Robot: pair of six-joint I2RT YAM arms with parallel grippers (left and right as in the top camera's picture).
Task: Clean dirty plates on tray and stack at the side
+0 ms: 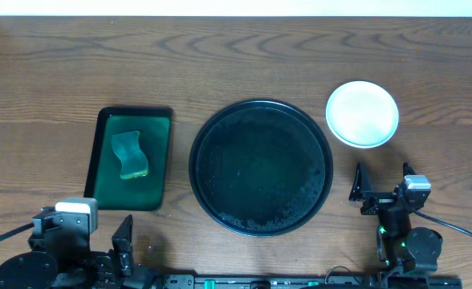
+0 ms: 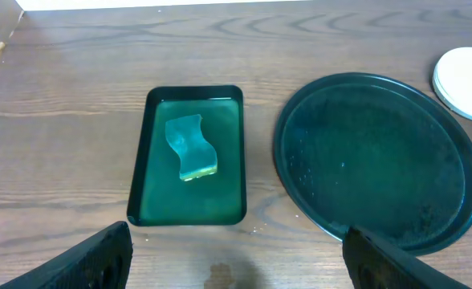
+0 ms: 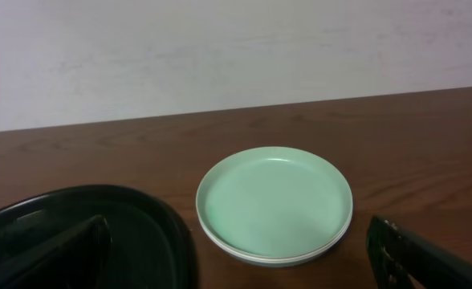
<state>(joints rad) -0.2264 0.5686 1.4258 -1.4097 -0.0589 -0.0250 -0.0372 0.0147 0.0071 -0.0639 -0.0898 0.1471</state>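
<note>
The large round black tray (image 1: pixel 261 167) lies at the table's middle with no plates on it, only droplets. White plates (image 1: pixel 362 113) sit stacked on the wood to its right, also in the right wrist view (image 3: pixel 274 204) and at the left wrist view's edge (image 2: pixel 467 72). My left gripper (image 1: pixel 122 245) is at the near left edge, open and holding nothing, its fingers (image 2: pixel 91 261) wide over bare wood. My right gripper (image 1: pixel 380 183) hovers below the plate stack, open and holding nothing, with the stack ahead of it.
A small rectangular dark-green tray (image 1: pixel 107 128) at the left holds a teal sponge (image 1: pixel 129 154). A small wet spot (image 2: pixel 221 275) marks the wood between my left fingers. Bare wooden table extends behind the trays to the far edge.
</note>
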